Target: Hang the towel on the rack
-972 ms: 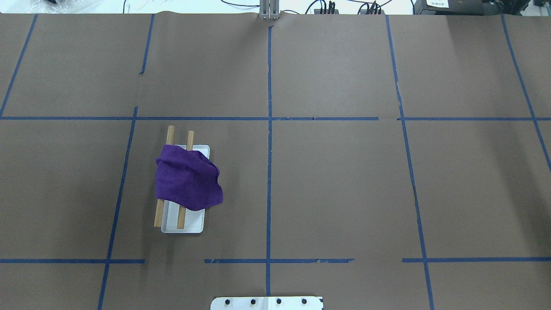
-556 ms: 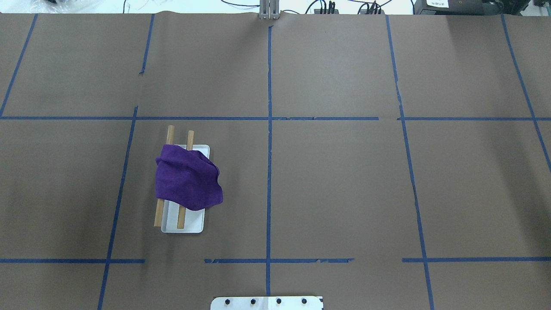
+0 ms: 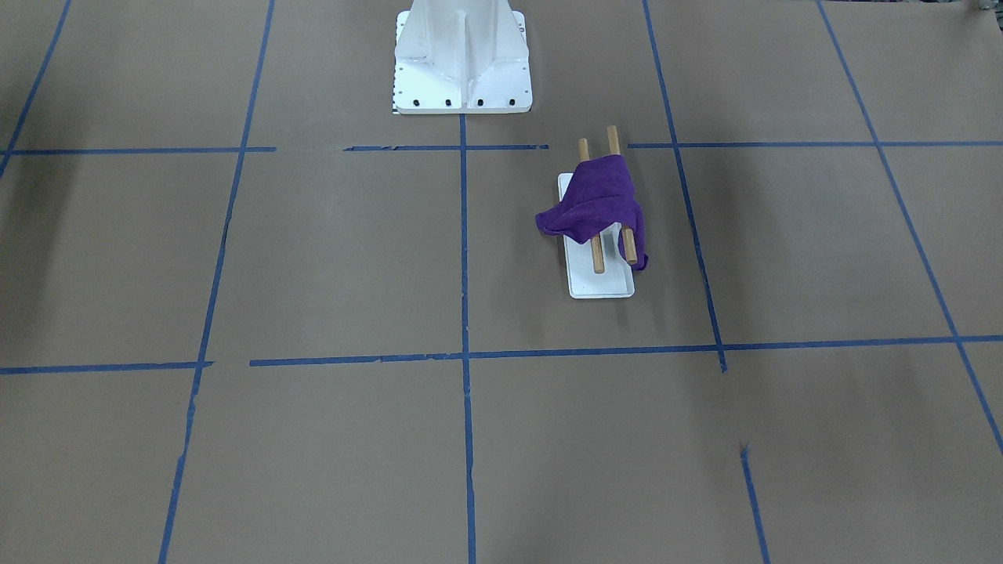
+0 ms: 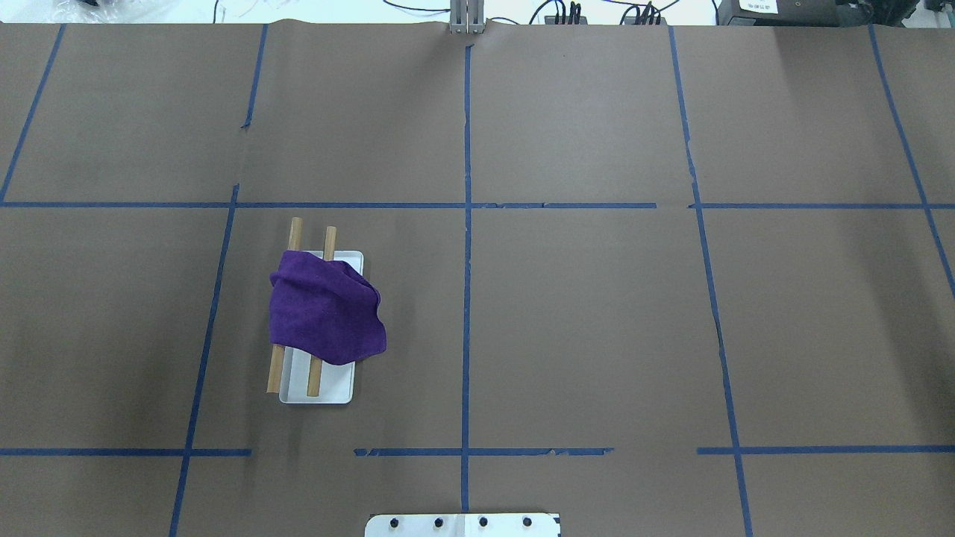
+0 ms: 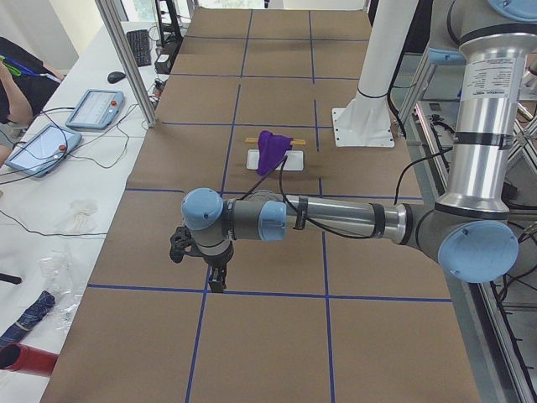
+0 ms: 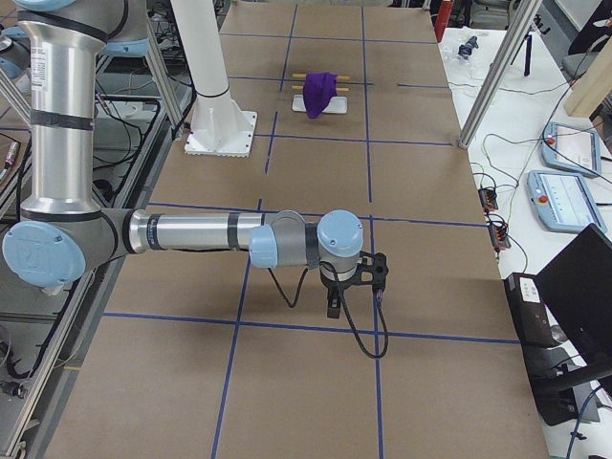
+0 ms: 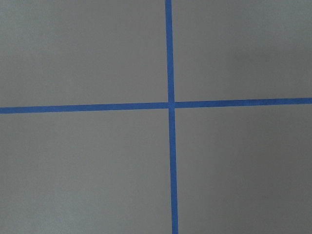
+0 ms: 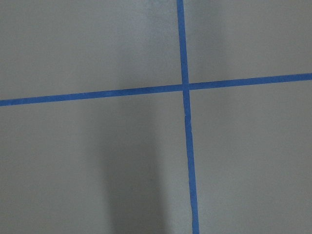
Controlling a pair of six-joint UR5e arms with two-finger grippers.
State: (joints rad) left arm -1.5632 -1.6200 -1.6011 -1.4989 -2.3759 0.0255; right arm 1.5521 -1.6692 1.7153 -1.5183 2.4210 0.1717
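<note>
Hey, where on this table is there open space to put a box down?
Everything on the robot's right of the centre tape line is bare table, as is the far row of squares. The crowded spot is the left-middle square, where the towel drapes the rack.

The purple towel [image 4: 324,317] lies draped and bunched across the rack [image 4: 295,233], left of centre in the overhead view. It covers the middle stretch of both wooden rods [image 4: 314,379], and their ends stick out on either side. The rods run parallel over a flat white rectangular base [image 4: 333,389], and one rumpled edge of the towel spills past that base toward the frame's centre.
</note>
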